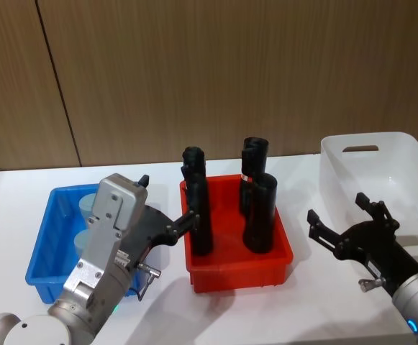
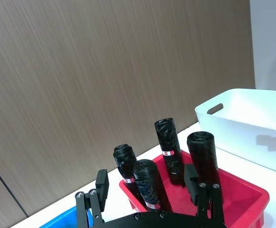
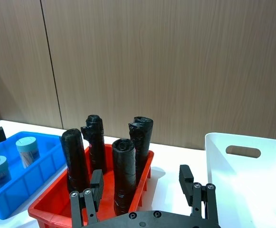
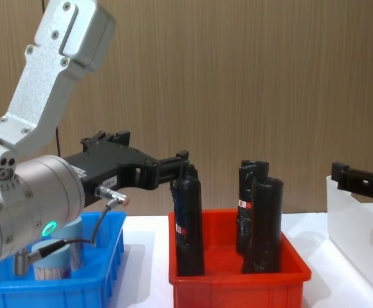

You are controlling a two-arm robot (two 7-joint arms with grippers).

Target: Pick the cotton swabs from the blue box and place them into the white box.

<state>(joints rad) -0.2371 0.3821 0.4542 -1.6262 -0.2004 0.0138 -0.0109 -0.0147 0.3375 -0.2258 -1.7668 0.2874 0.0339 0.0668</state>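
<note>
Head view: two jars of cotton swabs [image 1: 88, 210] stand in the blue box [image 1: 39, 248], at 9 o'clock of the red bin [image 1: 237, 272]. White box [image 1: 403, 158], at 3 o'clock of that bin, holds nothing visible. Left gripper [image 1: 167, 201] hangs above the blue box's 3 o'clock rim, fingers spread, empty. Right gripper [image 1: 344, 210] is likewise spread, near the white box. Judgement: no transfer done; both jars are left to move.

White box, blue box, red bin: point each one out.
white box [image 1: 394, 148], head view, back wall beside the handle slot
blue box [image 1: 44, 237], head view, left wall
red bin [image 1: 237, 273], head view, front wall
</note>
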